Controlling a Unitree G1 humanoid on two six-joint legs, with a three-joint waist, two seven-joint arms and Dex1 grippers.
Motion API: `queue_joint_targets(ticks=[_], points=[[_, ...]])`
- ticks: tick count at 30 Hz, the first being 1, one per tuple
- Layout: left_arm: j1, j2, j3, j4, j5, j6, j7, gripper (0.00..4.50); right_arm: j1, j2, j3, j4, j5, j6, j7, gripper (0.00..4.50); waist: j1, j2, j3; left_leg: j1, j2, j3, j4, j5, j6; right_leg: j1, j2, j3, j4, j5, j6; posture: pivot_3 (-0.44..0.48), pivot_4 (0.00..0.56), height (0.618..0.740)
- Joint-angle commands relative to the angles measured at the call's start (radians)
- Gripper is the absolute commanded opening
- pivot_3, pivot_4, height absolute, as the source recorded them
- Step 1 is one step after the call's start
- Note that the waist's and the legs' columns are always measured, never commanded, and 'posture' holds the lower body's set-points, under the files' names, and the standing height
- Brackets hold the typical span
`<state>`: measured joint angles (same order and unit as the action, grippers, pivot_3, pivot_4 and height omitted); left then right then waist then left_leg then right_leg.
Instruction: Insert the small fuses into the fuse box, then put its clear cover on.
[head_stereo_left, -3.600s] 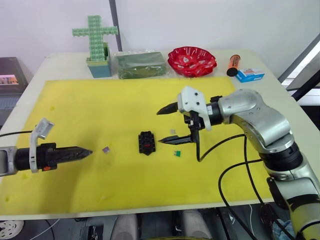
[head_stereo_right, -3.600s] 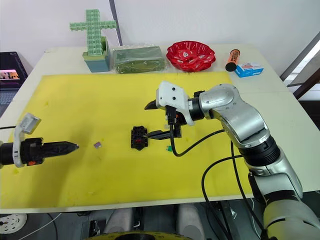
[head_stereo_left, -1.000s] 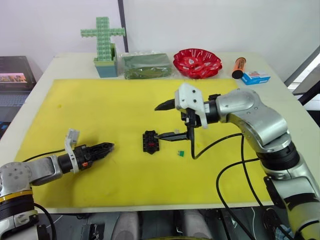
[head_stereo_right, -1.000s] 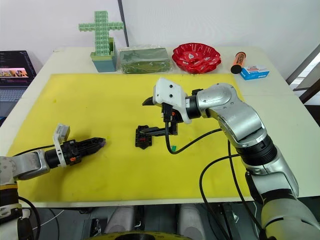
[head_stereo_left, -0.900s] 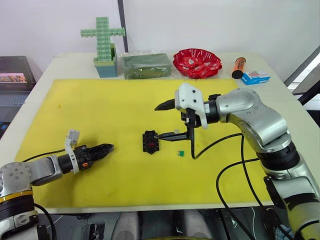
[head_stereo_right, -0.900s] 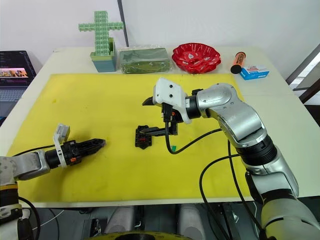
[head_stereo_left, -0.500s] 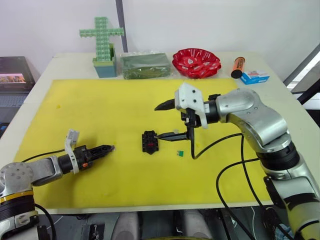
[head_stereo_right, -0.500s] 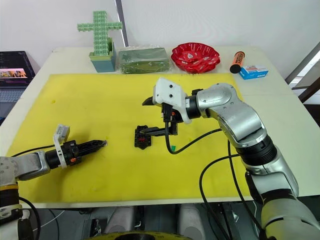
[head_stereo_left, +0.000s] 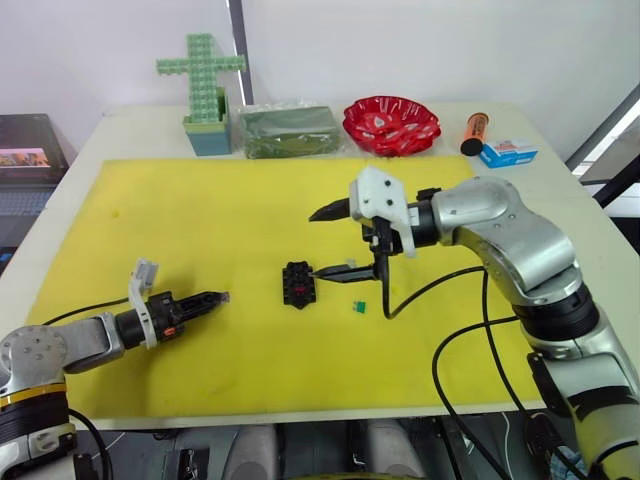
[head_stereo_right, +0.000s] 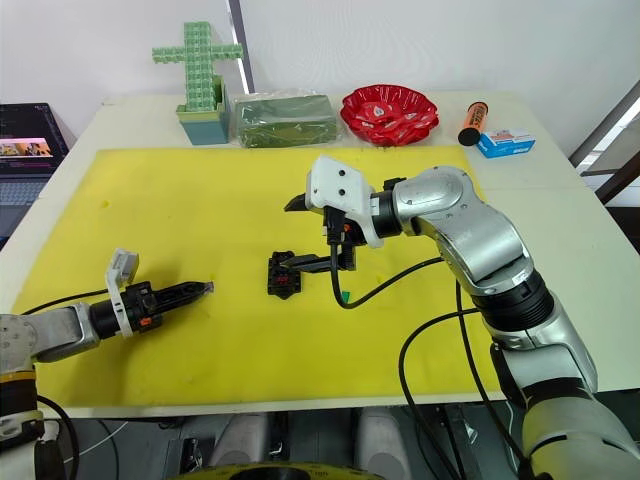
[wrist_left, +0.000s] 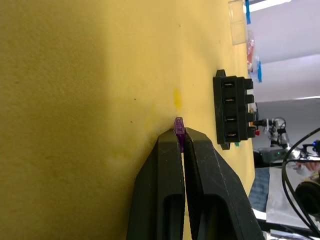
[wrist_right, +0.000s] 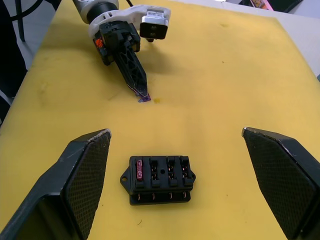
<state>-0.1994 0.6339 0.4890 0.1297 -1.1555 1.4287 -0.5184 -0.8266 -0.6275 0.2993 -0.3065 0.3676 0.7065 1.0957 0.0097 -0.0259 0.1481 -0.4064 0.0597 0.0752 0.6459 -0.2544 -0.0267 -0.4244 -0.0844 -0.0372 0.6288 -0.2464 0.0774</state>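
Note:
The black fuse box (head_stereo_left: 298, 283) lies mid-mat with a red fuse (wrist_right: 139, 170) in one end slot. My left gripper (wrist_left: 181, 136) is shut on a purple small fuse (wrist_left: 178, 125), low at the mat, left of the box (wrist_left: 232, 115). My right gripper (head_stereo_left: 317, 243) hangs open just right of the box, nothing between its fingers. A green fuse (head_stereo_left: 359, 307) lies on the mat under the right arm. A small glassy piece, the clear cover (wrist_left: 238, 22), stands beyond the box.
The yellow mat (head_stereo_left: 200, 220) covers most of the table. Along the far edge stand a green block cross (head_stereo_left: 202, 95), a clear bag of green material (head_stereo_left: 290, 130), a red bowl (head_stereo_left: 391, 124), an orange cylinder (head_stereo_left: 471, 132) and a blue-and-white carton (head_stereo_left: 508, 154). Black cables hang off the right arm.
My left gripper's fingers have closed onto the purple fuse at the mat. The right arm has stayed put. The camera has shifted slightly.

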Motion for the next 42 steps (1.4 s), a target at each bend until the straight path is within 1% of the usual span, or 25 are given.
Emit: queue_joint_targets(ticks=[1, 4, 8, 10, 12, 16, 18, 20, 25, 30, 33, 37, 42], points=[[0.018, 0.023, -0.016, -0.011, 0.045, -0.021, -0.012, 0.01, -0.015, 0.004, -0.009, -0.020, 0.001, -0.017, 0.001, 4.50, 0.000, 0.000, 0.000, 0.000, 0.000, 0.000, 0.000, 0.000, 0.000, 0.000, 0.000, 0.000, 0.000, 0.000, 0.000, 0.000, 0.150, 0.740], [0.021, 0.031, -0.021, -0.045, 0.051, -0.046, -0.046, 0.01, -0.015, 0.005, -0.009, -0.019, 0.001, -0.016, 0.000, 4.50, -0.002, 0.000, 0.000, 0.000, 0.001, 0.000, 0.000, 0.000, 0.000, -0.001, 0.000, 0.000, 0.000, 0.000, 0.000, 0.000, 0.150, 0.740], [0.057, 0.066, -0.048, -0.247, 0.069, -0.216, -0.238, 0.01, -0.017, 0.004, -0.028, -0.014, 0.023, 0.016, -0.003, 4.50, -0.003, -0.001, 0.001, -0.001, 0.001, 0.001, -0.001, 0.000, 0.000, -0.002, 0.000, 0.000, -0.001, -0.001, -0.002, 0.000, 0.150, 0.740], [0.056, 0.077, -0.062, -0.314, 0.066, -0.260, -0.299, 0.01, -0.025, 0.007, -0.048, -0.010, 0.053, 0.060, -0.008, 4.50, 0.000, -0.002, 0.001, -0.002, 0.002, 0.001, -0.001, 0.000, 0.000, -0.003, 0.000, 0.000, -0.001, 0.000, -0.003, 0.000, 0.150, 0.740], [0.043, 0.116, -0.100, -0.392, 0.056, -0.274, -0.368, 0.01, -0.052, 0.018, -0.087, -0.003, 0.130, 0.191, -0.023, 4.50, -0.001, -0.002, 0.001, -0.002, 0.003, 0.001, -0.001, 0.000, 0.000, -0.003, -0.002, 0.000, -0.002, 0.000, -0.004, 0.000, 0.150, 0.740], [-0.007, 0.167, -0.198, -0.492, 0.105, -0.363, -0.474, 0.01, -0.129, 0.019, -0.153, 0.006, 0.306, 0.444, -0.005, 4.50, -0.004, 0.001, 0.003, -0.003, 0.003, 0.001, -0.002, 0.000, 0.000, -0.003, -0.004, 0.000, -0.007, 0.001, -0.005, 0.000, 0.150, 0.740], [-0.038, 0.179, -0.242, -0.508, 0.136, -0.410, -0.511, 0.01, -0.173, 0.031, -0.187, 0.024, 0.371, 0.544, -0.023, 4.50, -0.005, 0.001, 0.003, -0.003, 0.003, 0.001, -0.003, -0.001, 0.000, -0.002, -0.003, 0.000, -0.009, 0.002, -0.006, 0.000, 0.150, 0.740], [-0.068, 0.189, -0.276, -0.506, 0.164, -0.442, -0.534, 0.01, -0.204, 0.038, -0.204, 0.039, 0.401, 0.596, -0.046, 4.50, -0.006, 0.001, 0.003, -0.003, 0.003, 0.001, -0.004, -0.001, 0.001, -0.002, -0.003, 0.000, -0.010, 0.002, -0.006, 0.000, 0.150, 0.740], [-0.249, 0.160, -0.334, -0.451, 0.174, -0.479, -0.554, 0.01, -0.267, 0.031, -0.179, 0.054, 0.426, 0.687, -0.094, 4.50, -0.004, 0.000, 0.003, -0.004, 0.002, 0.003, -0.004, -0.001, 0.001, -0.002, 0.002, 0.000, -0.012, 0.002, -0.006, 0.000, 0.150, 0.740], [-0.356, 0.140, -0.353, -0.432, 0.157, -0.479, -0.559, 0.01, -0.299, 0.043, -0.180, 0.065, 0.444, 0.752, -0.140, 4.50, -0.009, 0.000, 0.003, -0.004, 0.002, 0.003, -0.004, -0.001, 0.001, -0.002, 0.003, 0.000, -0.012, 0.002, -0.005, 0.000, 0.150, 0.740], [-0.369, 0.142, -0.358, -0.441, 0.149, -0.480, -0.571, 0.00, -0.316, 0.063, -0.200, 0.095, 0.445, 0.779, -0.180, 3.92, -0.020, 0.000, 0.003, -0.004, 0.002, 0.003, -0.004, -0.001, 0.001, -0.002, 0.004, 0.000, -0.011, 0.003, -0.002, 0.000, 0.150, 0.740], [-0.357, 0.148, -0.360, -0.445, 0.158, -0.485, -0.580, 0.00, -0.325, 0.065, -0.206, 0.093, 0.467, 0.805, -0.197, 2.60, -0.023, 0.000, 0.003, -0.004, 0.003, 0.002, -0.004, -0.001, 0.001, -0.002, 0.004, 0.000, -0.010, 0.004, -0.001, 0.000, 0.150, 0.740], [-0.339, 0.147, -0.369, -0.453, 0.177, -0.502, -0.589, 0.00, -0.330, 0.074, -0.213, 0.093, 0.484, 0.819, -0.216, 2.60, -0.023, 0.000, 0.003, -0.004, 0.003, 0.002, -0.004, -0.001, 0.001, -0.002, 0.004, 0.000, -0.010, 0.004, -0.001, 0.000, 0.150, 0.740]])
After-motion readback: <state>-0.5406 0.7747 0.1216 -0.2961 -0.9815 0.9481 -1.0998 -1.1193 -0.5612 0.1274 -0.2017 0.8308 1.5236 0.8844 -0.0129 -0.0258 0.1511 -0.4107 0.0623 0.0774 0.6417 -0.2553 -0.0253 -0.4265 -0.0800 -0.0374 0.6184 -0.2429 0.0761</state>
